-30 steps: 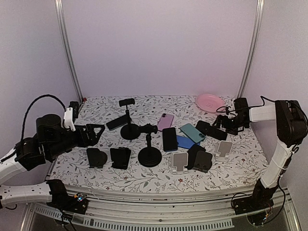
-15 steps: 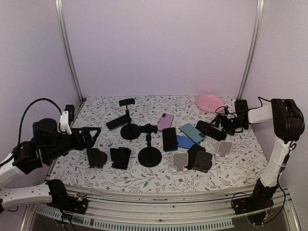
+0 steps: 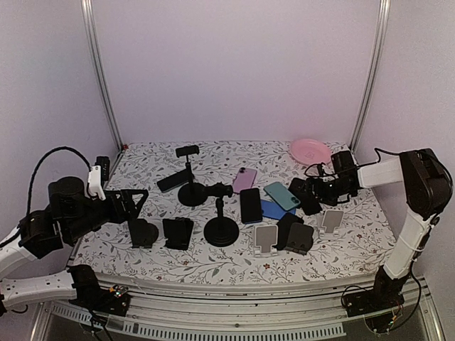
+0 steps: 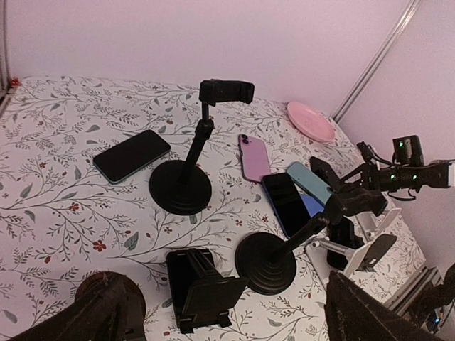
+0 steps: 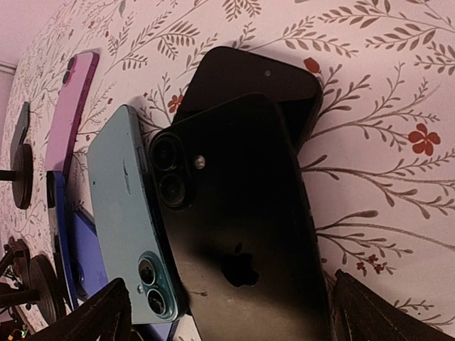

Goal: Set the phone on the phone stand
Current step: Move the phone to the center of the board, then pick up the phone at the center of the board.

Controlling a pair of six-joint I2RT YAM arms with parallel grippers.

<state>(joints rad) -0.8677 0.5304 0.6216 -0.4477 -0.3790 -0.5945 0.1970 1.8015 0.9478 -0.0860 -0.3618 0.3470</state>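
Observation:
A black phone (image 5: pixel 242 234) lies face down on another black phone (image 5: pixel 249 78), beside a teal phone (image 5: pixel 121 213). My right gripper (image 5: pixel 234 312) is open just above it, one finger on each side, not closed on it. From above, the right gripper (image 3: pixel 321 190) sits over this phone (image 3: pixel 307 199) at the right. A white phone stand (image 3: pixel 330 219) stands just in front of it, a second white stand (image 3: pixel 265 238) and a black one (image 3: pixel 298 238) further left. My left gripper (image 3: pixel 135 200) is open and empty at the left.
Pink (image 3: pixel 244 179), black (image 3: pixel 250 204) and blue (image 3: pixel 274 210) phones lie mid-table, another black phone (image 4: pixel 131 155) far left. Two black pole stands (image 4: pixel 181 186) (image 4: pixel 274 263) and folding stands (image 3: pixel 178 232) (image 3: pixel 142 232) stand near the front. A pink plate (image 3: pixel 310 150) lies at the back right.
My right gripper has moved left and down from near the table's right edge to over the black phone. My left arm has drawn back slightly to the left.

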